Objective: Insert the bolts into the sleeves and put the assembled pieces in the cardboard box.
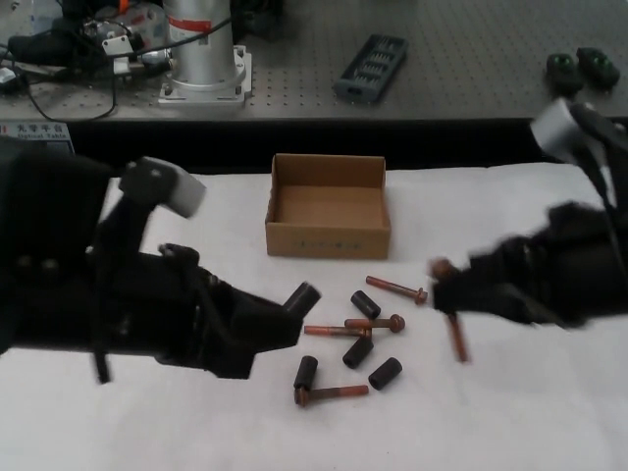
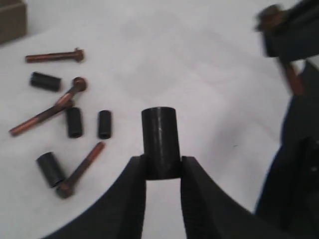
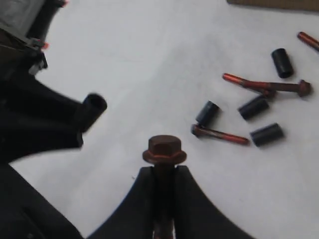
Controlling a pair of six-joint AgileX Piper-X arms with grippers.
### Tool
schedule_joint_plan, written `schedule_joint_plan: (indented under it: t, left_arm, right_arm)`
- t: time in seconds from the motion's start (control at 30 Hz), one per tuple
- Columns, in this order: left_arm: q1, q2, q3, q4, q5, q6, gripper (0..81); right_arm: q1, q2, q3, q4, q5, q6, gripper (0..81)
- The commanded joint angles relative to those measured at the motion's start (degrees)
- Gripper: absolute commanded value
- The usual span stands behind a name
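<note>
Left arm (image 1: pixel 147 304) is held well above the left side of the white-covered desk (image 1: pixel 196 432). Left jaws pinch one black sleeve (image 2: pixel 160 142) by one end; the rest of it sticks out past the tips, open end facing away toward the loose parts.

Cardboard box (image 1: pixel 327 238) is at desk centre, farther back, open top, nothing visible inside.

Just in front of the box and slightly right is the loose pile, all lying flat on the desk. There are four loose sleeves: one (image 1: pixel 366 304) nearest the box, one (image 1: pixel 357 351) mid-pile, one (image 1: pixel 385 373) to the front right and one (image 1: pixel 306 373) to the front left. There are four loose copper-coloured bolts. One (image 1: pixel 395 287) is closest to the box. Two (image 1: pixel 374 322) (image 1: pixel 337 331) overlap in the middle. One (image 1: pixel 332 393) is at the front, its head touching the front-left sleeve.

Right arm (image 1: pixel 559 275) is over the right side of the desk, near the pile but apart from it. Right jaws are closed on a bolt (image 3: pixel 164 149), gripped just under the hex head. The head sits above the tips, and the shank hangs below them, slightly tilted.

Held sleeve and held bolt are well apart, with the pile between them.
</note>
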Motion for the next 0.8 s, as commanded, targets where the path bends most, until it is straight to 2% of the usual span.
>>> schedule_joint_plan:
  t: [0.0, 0.2, 0.33, 0.6, 0.77]
  left_arm:
    - [0.0, -3.5, 1.1, -1.9, 6.0, -4.1, 0.6]
    - [0.0, -7.4, 1.4, -2.0, 10.5, -6.2, 0.6]
    - [0.0, -7.5, 1.4, -2.2, 12.5, -7.7, 0.6]
    - [0.0, -7.5, 1.4, -8.7, 12.5, -11.2, 0.6]
    - [0.0, -7.5, 1.4, -9.1, 12.2, -11.2, 0.6]
  right_arm:
    - [0.1, 1.4, -0.1, -10.0, -6.1, 6.6, 2.9]
    - [0.1, 4.9, -0.1, -25.8, -9.3, 19.1, 2.9]
    - [0.1, 5.5, -0.1, -32.8, -10.1, 24.1, 2.9]
    - [0.2, 5.5, -0.1, -33.9, -12.0, 26.0, 2.9]
    - [2.7, 5.5, -0.1, -37.6, -12.0, 28.3, 2.9]
